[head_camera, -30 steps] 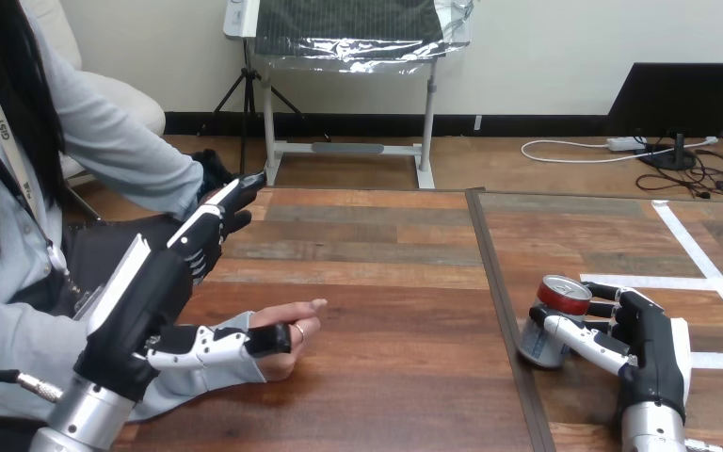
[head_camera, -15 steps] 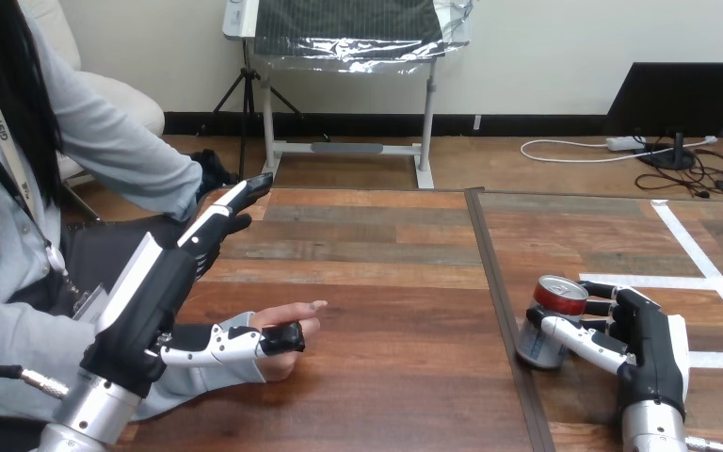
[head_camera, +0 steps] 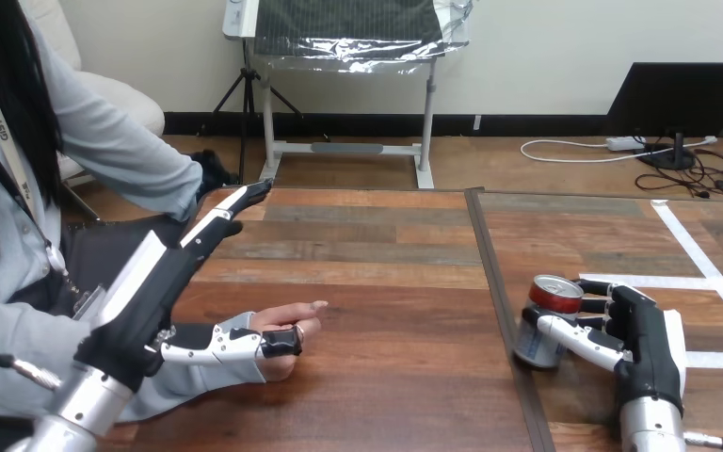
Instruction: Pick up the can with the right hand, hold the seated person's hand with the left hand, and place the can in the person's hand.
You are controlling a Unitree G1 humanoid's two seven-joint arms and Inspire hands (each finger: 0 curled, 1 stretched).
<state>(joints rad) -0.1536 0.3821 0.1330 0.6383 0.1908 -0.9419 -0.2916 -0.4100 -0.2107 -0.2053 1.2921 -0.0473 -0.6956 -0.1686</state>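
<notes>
There is one wooden bench (head_camera: 386, 282) in front of me, made of two panels meeting at a dark seam (head_camera: 499, 301), and strips of white tape (head_camera: 692, 240) are running across the right panel. One person is sitting at the bench's left side, with one light-sleeved forearm (head_camera: 198, 372) lying along the near edge. Two silver robot arms are coming up from the near side: the left arm (head_camera: 71, 414) is angling in over that forearm, and the right arm (head_camera: 648, 428) is rising almost straight over the right panel. The left robot hand (head_camera: 146, 297) is standing open, its fingers (head_camera: 221, 215) stretching straight and pointing away across the bench, while its thumb (head_camera: 235, 345) is reaching sideways across the person's hand (head_camera: 292, 325); I cannot tell whether the thumb is pressing on it. That hand is resting on the wood on the left panel, fingers pointing toward the seam. The right robot hand (head_camera: 650, 339) is gripping, its fingers and thumb curling round the single can (head_camera: 532, 344). The can, silver with a red band at the top, is sitting just right of the seam, leaning slightly, and is well apart from the person's hand.
</notes>
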